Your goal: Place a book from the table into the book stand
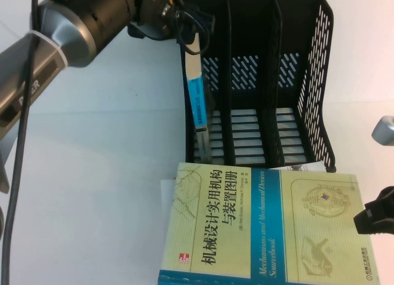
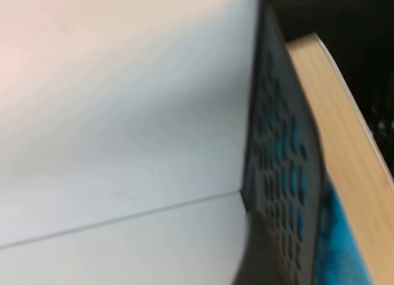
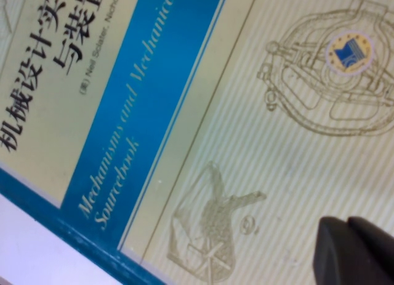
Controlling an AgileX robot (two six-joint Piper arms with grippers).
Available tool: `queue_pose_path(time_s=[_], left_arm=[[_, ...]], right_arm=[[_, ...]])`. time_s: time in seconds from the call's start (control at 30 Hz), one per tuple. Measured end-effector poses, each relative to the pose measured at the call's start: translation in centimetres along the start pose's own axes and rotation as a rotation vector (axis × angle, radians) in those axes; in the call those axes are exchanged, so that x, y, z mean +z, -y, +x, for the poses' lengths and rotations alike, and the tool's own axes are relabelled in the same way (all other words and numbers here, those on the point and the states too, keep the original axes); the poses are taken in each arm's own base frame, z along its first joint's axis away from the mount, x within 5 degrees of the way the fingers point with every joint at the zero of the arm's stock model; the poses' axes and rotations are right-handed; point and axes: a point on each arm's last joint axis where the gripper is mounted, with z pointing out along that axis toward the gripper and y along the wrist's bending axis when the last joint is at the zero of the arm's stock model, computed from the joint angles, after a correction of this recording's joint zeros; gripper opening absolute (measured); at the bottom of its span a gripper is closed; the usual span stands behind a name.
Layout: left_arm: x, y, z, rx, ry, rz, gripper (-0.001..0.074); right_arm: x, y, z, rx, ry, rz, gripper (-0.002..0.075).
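Book (image 1: 201, 106) nearly shelved — upright in the book stand's (image 1: 323, 82) left compartment.
Our left gripper (image 1: 175, 20) has released; right gripper (image 1: 375, 214) — state unclear — idles near-right.

- The left gripper (image 1: 184, 26), at about twelve o'clock in the high view, sits at the book stand (image 1: 314, 69) top edge; its fingers are hidden by its own wrist and cables.
- The book (image 1: 200, 109) in the leftmost compartment shows its spine and the cream edge of its pages.
- The right gripper (image 1: 377, 214), at four o'clock, is cut off by the frame edge.
- The left wrist view is blurred; the perforated wall (image 2: 280, 174) probably screens the blue cover.
- The yellow-green book (image 1: 265, 229) runs off the bottom edge.
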Motion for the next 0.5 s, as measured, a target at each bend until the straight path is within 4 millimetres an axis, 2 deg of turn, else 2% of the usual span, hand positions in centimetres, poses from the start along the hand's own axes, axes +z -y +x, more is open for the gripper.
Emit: queue_pose_path(time_s=[0.1,0.2,0.33,0.4,0.5], left_arm=[[-0.4,-0.1,-0.4,0.004,0.013,-0.012,0.0439],[-1.1,-0.3,-0.9,-0.004,0.014,-0.02,0.0415],[-3.2,-0.8,-1.6,-0.001,0.016,-0.032,0.0267],[-4.8,-1.1,-2.1,0.008,0.03,-0.033,0.0142],[-7.5,-1.6,-3.0,0.004,0.077,-0.024,0.0043]], right_arm=[[0.0,0.0,0.0,-0.002,0.0,0.0,-0.0003],[-0.1,0.0,0.0,-0.014,0.002,0.0,-0.0003],[-1.0,-0.4,0.2,-0.056,0.043,0.011,-0.0003],[-1.9,-0.6,0.4,-0.084,0.081,0.031,-0.0003],[-3.4,-1.0,0.5,-0.122,0.165,0.071,-0.0003]])
